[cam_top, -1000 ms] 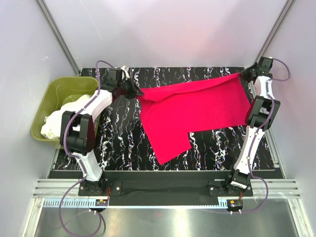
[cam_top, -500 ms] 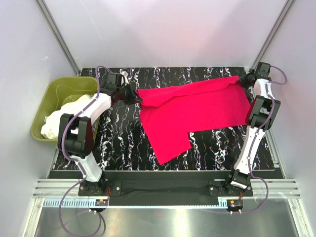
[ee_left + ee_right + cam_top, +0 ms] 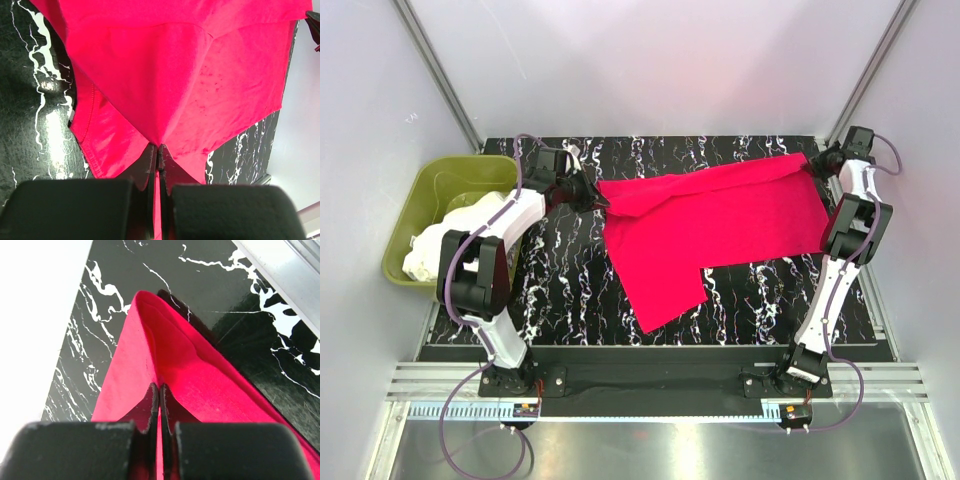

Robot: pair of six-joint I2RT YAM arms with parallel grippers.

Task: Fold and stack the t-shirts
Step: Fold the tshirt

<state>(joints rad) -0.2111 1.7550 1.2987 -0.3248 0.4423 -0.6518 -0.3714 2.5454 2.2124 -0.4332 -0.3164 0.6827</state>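
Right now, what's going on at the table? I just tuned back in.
Both arms hold the red t-shirt by its far edge: the left hand is shut on one corner, the right hand on the other, with the cloth spread between them over the table. It is being folded. White cloth sits in the green tub at the left.

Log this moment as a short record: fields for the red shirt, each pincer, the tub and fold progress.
red t-shirt: spread on the table, far edge held at both ends
left pincer: shut on the shirt's far-left corner
right pincer: shut on the shirt's far-right corner
green tub: left of the table, holding white cloth
progress: fold under way, no stack visible
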